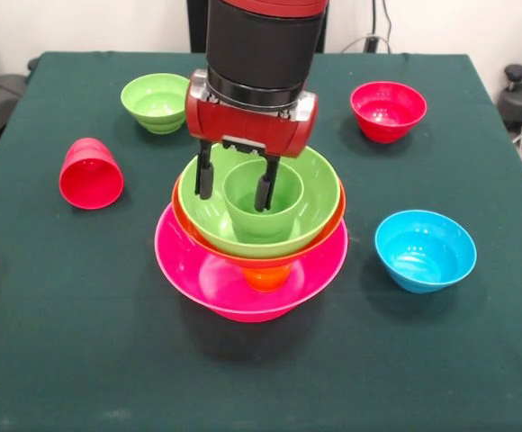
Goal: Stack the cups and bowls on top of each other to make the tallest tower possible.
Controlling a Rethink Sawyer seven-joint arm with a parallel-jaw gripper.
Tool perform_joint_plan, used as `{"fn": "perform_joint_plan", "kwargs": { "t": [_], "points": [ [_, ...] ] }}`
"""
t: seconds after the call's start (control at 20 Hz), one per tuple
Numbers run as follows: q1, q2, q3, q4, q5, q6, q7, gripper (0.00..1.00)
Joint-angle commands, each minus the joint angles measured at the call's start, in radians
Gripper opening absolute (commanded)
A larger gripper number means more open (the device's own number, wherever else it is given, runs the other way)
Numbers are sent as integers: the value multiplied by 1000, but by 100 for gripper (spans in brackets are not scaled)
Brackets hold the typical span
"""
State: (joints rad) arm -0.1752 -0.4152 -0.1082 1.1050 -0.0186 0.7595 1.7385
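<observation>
Bowls number six, three nested in the tower (pixel 250 270); four cups show; the pincer (pixel 234 187) straddles the green cup's (pixel 263 202) rim, fingers spread.

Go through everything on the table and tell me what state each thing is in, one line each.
gripper: jaws open, straddling the green cup's left wall
green cup: upright, inside the large green bowl
large green bowl: nested in the orange bowl
orange bowl: upright, raised above the pink bowl
pink bowl: upright, tower base
red cup: on its side
small green bowl, red bowl, blue bowl: upright, empty
</observation>
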Motion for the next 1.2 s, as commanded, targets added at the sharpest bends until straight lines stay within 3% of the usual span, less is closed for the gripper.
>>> {"fn": "perform_joint_plan", "kwargs": {
  "t": [0.05, 0.6, 1.2],
  "points": [
    [25, 30, 63, -19, 20, 106, 113, 100],
    [23, 11, 63, 24, 30, 85, 90, 100],
    [43, -48, 7, 93, 33, 88, 132, 100]
  ]
}}
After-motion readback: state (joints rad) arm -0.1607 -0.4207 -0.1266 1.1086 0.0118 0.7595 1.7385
